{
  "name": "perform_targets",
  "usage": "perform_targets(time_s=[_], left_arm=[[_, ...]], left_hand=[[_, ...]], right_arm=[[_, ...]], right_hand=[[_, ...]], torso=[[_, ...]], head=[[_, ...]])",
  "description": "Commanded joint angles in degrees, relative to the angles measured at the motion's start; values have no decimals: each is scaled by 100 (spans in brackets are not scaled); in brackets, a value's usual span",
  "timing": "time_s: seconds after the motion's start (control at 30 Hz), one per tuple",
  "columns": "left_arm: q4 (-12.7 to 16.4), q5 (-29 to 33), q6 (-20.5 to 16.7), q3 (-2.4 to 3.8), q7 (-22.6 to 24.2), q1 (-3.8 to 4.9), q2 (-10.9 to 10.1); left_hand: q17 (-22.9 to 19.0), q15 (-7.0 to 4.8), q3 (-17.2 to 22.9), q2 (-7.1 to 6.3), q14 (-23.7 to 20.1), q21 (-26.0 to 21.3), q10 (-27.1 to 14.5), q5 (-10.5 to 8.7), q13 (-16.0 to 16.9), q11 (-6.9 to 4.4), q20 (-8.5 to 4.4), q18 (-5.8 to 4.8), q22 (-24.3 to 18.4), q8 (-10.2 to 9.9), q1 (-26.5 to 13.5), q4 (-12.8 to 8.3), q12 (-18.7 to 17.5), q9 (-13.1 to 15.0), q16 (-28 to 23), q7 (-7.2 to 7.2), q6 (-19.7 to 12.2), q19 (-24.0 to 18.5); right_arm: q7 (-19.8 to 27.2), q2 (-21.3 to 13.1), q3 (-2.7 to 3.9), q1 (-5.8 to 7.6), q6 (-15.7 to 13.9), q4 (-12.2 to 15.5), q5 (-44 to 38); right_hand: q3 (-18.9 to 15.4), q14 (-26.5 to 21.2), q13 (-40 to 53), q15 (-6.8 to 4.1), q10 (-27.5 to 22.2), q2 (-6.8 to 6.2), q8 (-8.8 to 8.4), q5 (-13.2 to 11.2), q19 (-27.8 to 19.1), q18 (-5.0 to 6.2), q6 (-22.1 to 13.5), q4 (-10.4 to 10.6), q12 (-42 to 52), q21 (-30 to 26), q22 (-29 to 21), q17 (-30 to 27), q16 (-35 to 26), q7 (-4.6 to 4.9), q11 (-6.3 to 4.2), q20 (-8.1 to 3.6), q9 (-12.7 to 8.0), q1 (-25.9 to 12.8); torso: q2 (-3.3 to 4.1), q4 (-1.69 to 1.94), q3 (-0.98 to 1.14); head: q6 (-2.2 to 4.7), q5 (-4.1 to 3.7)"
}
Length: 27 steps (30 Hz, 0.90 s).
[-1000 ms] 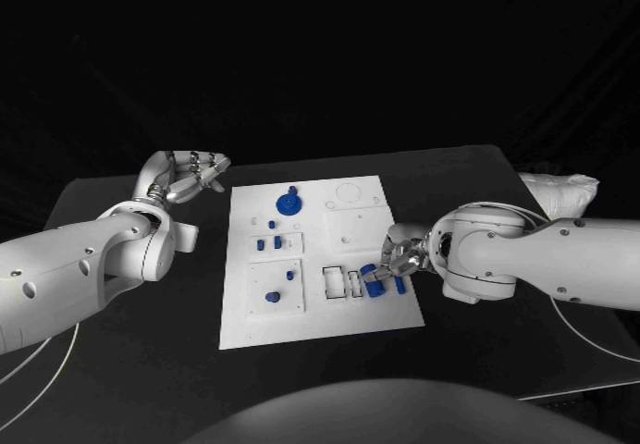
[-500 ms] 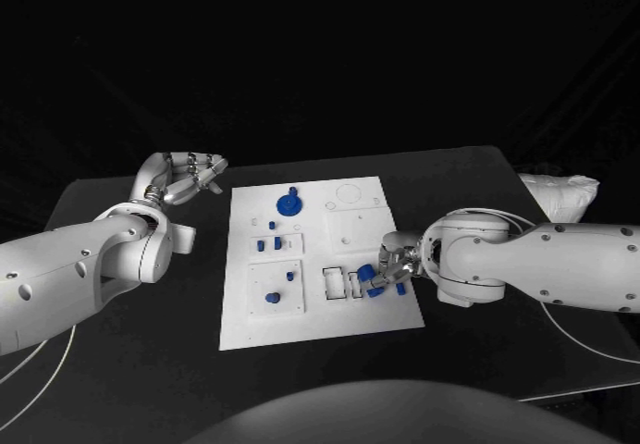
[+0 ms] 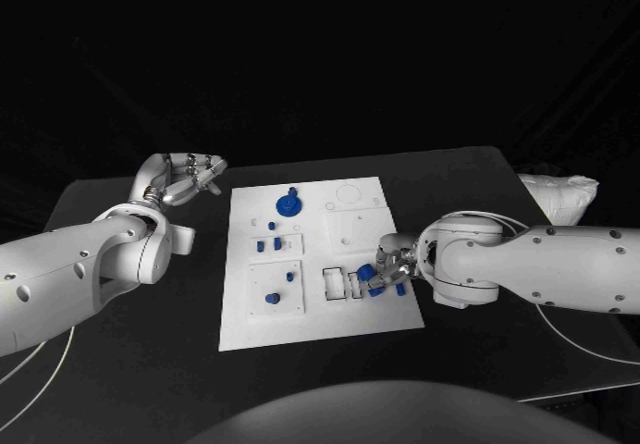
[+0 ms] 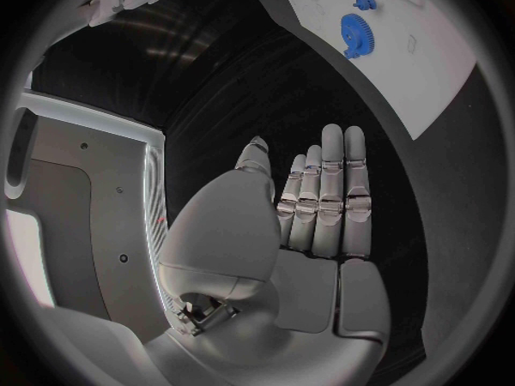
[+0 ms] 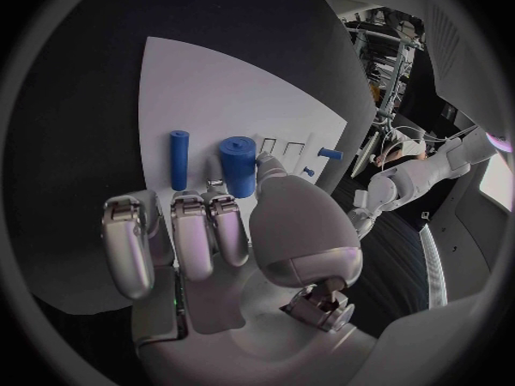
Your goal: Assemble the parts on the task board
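I have the right hand (image 3: 388, 269) down over the near right part of the task board (image 3: 320, 314), fingers curled toward two loose blue parts. In the right wrist view, a thick blue cylinder (image 5: 239, 165) lies just off the fingertips (image 5: 223, 208), with a thinner blue peg (image 5: 178, 159) beside it. I cannot tell whether anything is pinched yet; fingers look close to the cylinder, not plainly around it. My left hand (image 3: 190, 174) waits off the board's far left corner, fingers straight and together, holding nothing. The blue gear (image 3: 289, 203) sits at the board's far end.

I judge these parts to be light, rigid plastic, smooth and likely to roll (round sides). I'd take the cylinder across its middle, thumb opposite a finger.
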Motion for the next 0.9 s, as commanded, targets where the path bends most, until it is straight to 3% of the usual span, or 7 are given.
perform_targets(time_s=[0.03, 0.17, 0.37, 0.43, 0.5, 0.63, 0.9], left_arm=[[18, -22, 76, 4, 35, 2, 11], [12, -22, 75, 4, 33, 2, 14], [12, -22, 82, 4, 31, 2, 20], [13, -22, 83, 4, 31, 2, 20], [14, -22, 82, 4, 29, 2, 19], [15, -22, 77, 4, 25, 3, 11], [12, -22, 78, 4, 22, 3, 9]], left_hand=[[-9, 35, -28, 34, 7, -35, -33, 30, 5, 18, 2, 67, -7, 1, 26, -5, 0, 5, -19, -8, -26, 50], [-9, 35, -28, 34, 7, -35, -33, 30, 5, 18, 2, 67, -7, 1, 26, -5, 0, 5, -19, -8, -26, 50], [-9, 35, -28, 34, 7, -35, -33, 30, 5, 18, 2, 67, -7, 1, 26, -5, 0, 5, -19, -8, -26, 50], [-9, 35, -28, 34, 7, -35, -33, 30, 5, 18, 2, 67, -7, 1, 26, -5, 0, 5, -19, -8, -26, 50], [-9, 35, -28, 34, 7, -35, -33, 30, 5, 18, 2, 67, -7, 1, 26, -5, 0, 5, -19, -8, -26, 50], [-9, 35, -28, 34, 7, -35, -33, 30, 5, 18, 2, 67, -7, 1, 26, -5, 0, 5, -19, -8, -26, 50], [-9, 35, -28, 34, 7, -35, -33, 30, 5, 18, 2, 67, -7, 1, 26, -5, 0, 5, -19, -8, -26, 50]], right_arm=[[-424, 16, -42, -54, 46, -32, 150], [-412, 30, -42, -55, 59, -57, 235], [-457, 89, -42, -58, 160, -140, 275], [-457, 102, -42, -62, 160, -162, 278], [-438, 104, -42, -67, 118, -176, 281], [-317, 66, -42, -72, -131, -163, 290], [50, -106, -41, -55, -907, -21, 462]], right_hand=[[194, 598, 1509, 37, 601, 103, -467, -24, 599, -37, -104, -150, 16, 25, 1506, 1509, 23, 12, 40, 41, -2810, 190], [409, 598, 1509, 62, 601, 86, -609, -105, 599, -37, -143, -384, 16, 25, 1506, 1509, 23, 32, 61, 64, -2905, 398], [529, 598, 1509, 69, 601, 35, -675, -198, 599, -37, -95, -531, 16, 25, 1506, 1509, 23, 27, 59, 76, -2966, 484], [636, 598, 1509, 66, 601, 104, -687, -138, 599, -37, -58, -589, 16, 25, 1506, 1509, 23, 20, 53, 76, -2983, 558], [883, 598, 1509, 51, 601, 267, -700, 4, 599, -37, 44, -698, 16, 25, 1506, 1509, 23, -7, 26, 67, -3014, 725], [1410, 598, 1509, -5, 601, 413, -777, 138, 599, -37, 402, -943, 16, 25, 1506, 1509, 23, -102, -69, 19, -3106, 987], [1965, 598, 1509, -34, 601, 218, -1043, 141, 599, -37, 887, -1225, 16, 25, 1506, 1509, 23, -200, -149, -32, -3278, 1064]], torso=[[0, 7, 3], [-5, 3, -1], [-4, 8, -1], [-7, 9, -3], [-2, 9, -1], [0, 3, 1], [0, 6, 3]], head=[[-6, -1], [-13, -4], [-15, -11], [-12, -5], [-1, 2], [4, 14], [3, 43]])
